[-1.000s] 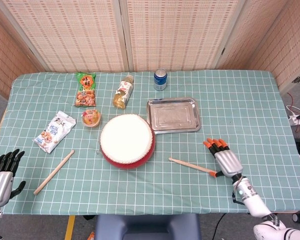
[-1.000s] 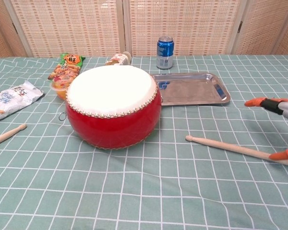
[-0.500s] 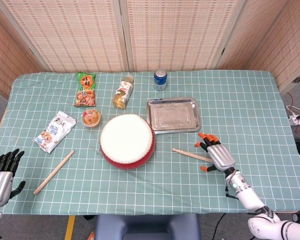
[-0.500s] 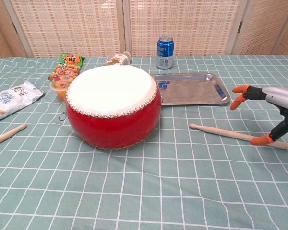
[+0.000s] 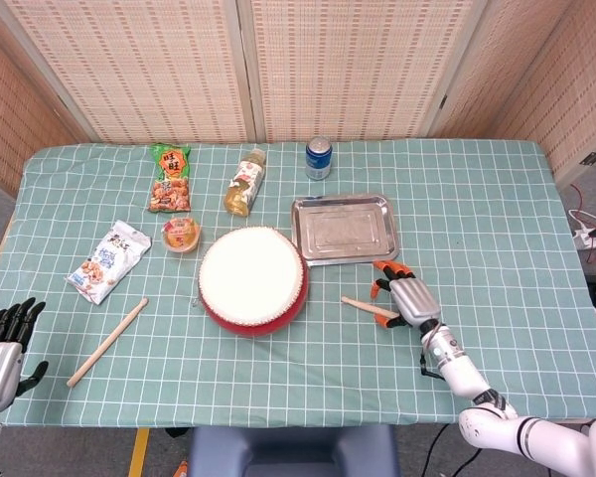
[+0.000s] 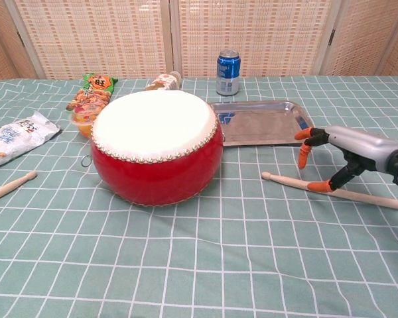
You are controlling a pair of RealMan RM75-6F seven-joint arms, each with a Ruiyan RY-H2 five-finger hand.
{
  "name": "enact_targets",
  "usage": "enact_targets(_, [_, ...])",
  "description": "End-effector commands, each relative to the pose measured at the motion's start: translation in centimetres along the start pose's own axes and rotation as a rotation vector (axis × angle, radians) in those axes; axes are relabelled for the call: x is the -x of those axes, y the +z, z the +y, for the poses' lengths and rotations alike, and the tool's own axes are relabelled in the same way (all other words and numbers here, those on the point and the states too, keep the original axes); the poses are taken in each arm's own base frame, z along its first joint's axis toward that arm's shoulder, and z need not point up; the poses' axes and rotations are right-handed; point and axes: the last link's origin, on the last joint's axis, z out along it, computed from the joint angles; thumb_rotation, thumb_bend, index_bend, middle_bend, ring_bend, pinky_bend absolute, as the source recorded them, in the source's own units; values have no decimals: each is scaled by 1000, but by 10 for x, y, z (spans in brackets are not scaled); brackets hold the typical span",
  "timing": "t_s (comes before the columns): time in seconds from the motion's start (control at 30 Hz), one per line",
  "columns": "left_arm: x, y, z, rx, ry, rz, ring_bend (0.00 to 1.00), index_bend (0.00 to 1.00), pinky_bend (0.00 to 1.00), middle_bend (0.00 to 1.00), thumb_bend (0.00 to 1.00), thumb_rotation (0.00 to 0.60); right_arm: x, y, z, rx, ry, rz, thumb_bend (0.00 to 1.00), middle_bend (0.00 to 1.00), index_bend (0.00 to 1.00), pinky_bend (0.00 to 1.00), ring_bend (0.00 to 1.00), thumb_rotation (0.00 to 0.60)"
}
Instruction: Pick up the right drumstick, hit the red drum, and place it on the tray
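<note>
Table — left hand in head view only.

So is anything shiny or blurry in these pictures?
Head view: sharp, evenly lit, the tray gives a soft sheen. Chest view: the tray mirrors the blue can, and the red drum casts a faint shadow; nothing looks blurry.

You can see print on the snack bags at far left and the blue can, but only "旺" on the green-and-orange bag is legible. The bottle label is unreadable.
</note>
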Motion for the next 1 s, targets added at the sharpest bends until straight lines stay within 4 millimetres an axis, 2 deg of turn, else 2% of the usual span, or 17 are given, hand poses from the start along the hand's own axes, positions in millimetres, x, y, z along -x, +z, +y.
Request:
enact_targets(0.03, [0, 1, 0, 3, 0, -1, 0, 0, 34, 0, 248, 600, 3, 4, -1, 4, -3, -10, 272, 75, 460, 101, 15, 600])
enact_targets(0.43, [3, 1, -2, 3, -10, -5, 0, 0, 34, 0, 248, 600, 16, 12, -4, 6, -63, -25, 315, 75, 485, 101, 15, 600])
enact_targets(0.67, [4, -1, -5, -2, -20, -6, 0, 0, 34, 0, 250, 600, 22, 12, -7, -1, -77, -30, 372, 77, 548, 101, 15, 600])
enact_targets(0.8, [4, -3, -7, -4, -26, -7, 0, 0, 34, 0, 245, 600, 15, 6, -11, -22, -17, 8, 417, 95, 596, 106, 27, 600])
enact_targets(1.0, [1, -5, -10, -7, -29, 0, 0, 0, 34, 0, 246, 600, -17, -13, -15, -82, 220, 100, 423, 109, 604, 107, 34, 600])
